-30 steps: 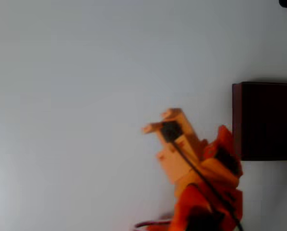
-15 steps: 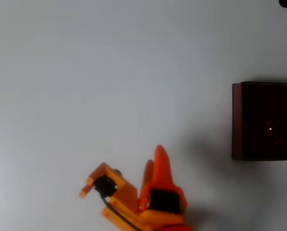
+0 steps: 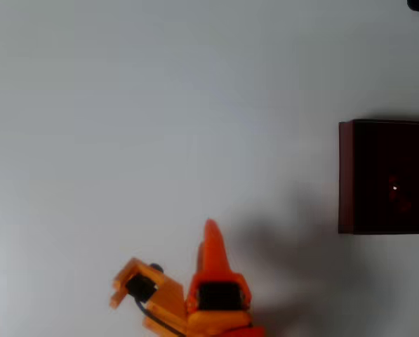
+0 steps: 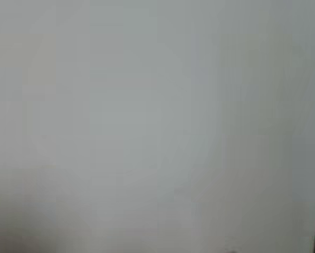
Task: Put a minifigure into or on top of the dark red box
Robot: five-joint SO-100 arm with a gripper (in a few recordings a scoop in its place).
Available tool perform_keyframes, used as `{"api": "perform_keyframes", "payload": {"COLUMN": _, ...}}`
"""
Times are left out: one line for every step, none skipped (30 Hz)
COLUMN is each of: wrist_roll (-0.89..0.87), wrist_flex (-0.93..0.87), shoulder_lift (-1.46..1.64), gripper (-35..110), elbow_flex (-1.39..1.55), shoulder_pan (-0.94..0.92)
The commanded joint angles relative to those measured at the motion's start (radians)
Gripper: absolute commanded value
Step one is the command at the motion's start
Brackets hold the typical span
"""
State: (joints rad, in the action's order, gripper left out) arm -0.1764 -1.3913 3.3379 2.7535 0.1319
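Having swung away from the large dark red box (image 3: 387, 176), the orange two-finger pincer (image 3: 210, 235) now sits low on the white bench (image 3: 160, 105), apparently pressed together. Faint red specks inside suggest the tiny red minifigure (image 3: 398, 200) is delivered.

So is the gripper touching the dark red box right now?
Apart. The overhead view shows the gripper near the bottom edge, with a wide stretch of bare white table between it and the dark red box at the right.
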Motion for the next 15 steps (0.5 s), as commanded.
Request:
{"api": "perform_keyframes", "payload": {"wrist_roll": -0.063, "wrist_flex": -0.002, "shoulder_lift": 0.009, "gripper": 9, "elbow_flex": 0.049, "shoulder_pan": 0.018}}
{"api": "perform_keyframes", "payload": {"wrist_roll": -0.04, "wrist_flex": 0.003, "shoulder_lift": 0.009, "gripper": 9, "elbow_flex": 0.067, "shoulder_pan": 0.02}}
{"api": "perform_keyframes", "payload": {"wrist_roll": -0.031, "wrist_flex": 0.012, "shoulder_lift": 0.009, "gripper": 9, "elbow_flex": 0.086, "shoulder_pan": 0.025}}
{"api": "perform_keyframes", "payload": {"wrist_roll": -0.005, "wrist_flex": 0.023, "shoulder_lift": 0.009, "gripper": 8, "elbow_flex": 0.103, "shoulder_pan": 0.028}}
{"api": "perform_keyframes", "payload": {"wrist_roll": -0.025, "wrist_flex": 0.015, "shoulder_lift": 0.009, "gripper": 7, "elbow_flex": 0.117, "shoulder_pan": 0.029}}
{"api": "perform_keyframes", "payload": {"wrist_roll": -0.061, "wrist_flex": -0.002, "shoulder_lift": 0.009, "gripper": 6, "elbow_flex": 0.123, "shoulder_pan": 0.031}}
{"api": "perform_keyframes", "payload": {"wrist_roll": -0.078, "wrist_flex": -0.002, "shoulder_lift": 0.009, "gripper": 3, "elbow_flex": 0.129, "shoulder_pan": 0.026}}
{"api": "perform_keyframes", "payload": {"wrist_roll": -0.089, "wrist_flex": -0.002, "shoulder_lift": 0.009, "gripper": 0, "elbow_flex": 0.132, "shoulder_pan": 0.026}}
{"api": "perform_keyframes", "payload": {"wrist_roll": -0.083, "wrist_flex": 0.003, "shoulder_lift": 0.009, "gripper": 0, "elbow_flex": 0.137, "shoulder_pan": 0.023}}
{"api": "perform_keyframes", "payload": {"wrist_roll": -0.071, "wrist_flex": 0.008, "shoulder_lift": 0.009, "gripper": 0, "elbow_flex": 0.143, "shoulder_pan": 0.023}}
{"api": "perform_keyframes", "payload": {"wrist_roll": -0.063, "wrist_flex": 0.014, "shoulder_lift": 0.009, "gripper": 0, "elbow_flex": 0.152, "shoulder_pan": 0.029}}
{"api": "perform_keyframes", "payload": {"wrist_roll": -0.051, "wrist_flex": 0.02, "shoulder_lift": 0.009, "gripper": 0, "elbow_flex": 0.163, "shoulder_pan": 0.04}}
{"api": "perform_keyframes", "payload": {"wrist_roll": -0.035, "wrist_flex": 0.025, "shoulder_lift": 0.009, "gripper": 0, "elbow_flex": 0.172, "shoulder_pan": 0.057}}
{"api": "perform_keyframes", "payload": {"wrist_roll": -0.028, "wrist_flex": 0.029, "shoulder_lift": 0.009, "gripper": 0, "elbow_flex": 0.184, "shoulder_pan": 0.069}}
{"api": "perform_keyframes", "payload": {"wrist_roll": -0.017, "wrist_flex": 0.032, "shoulder_lift": 0.009, "gripper": 0, "elbow_flex": 0.195, "shoulder_pan": 0.077}}
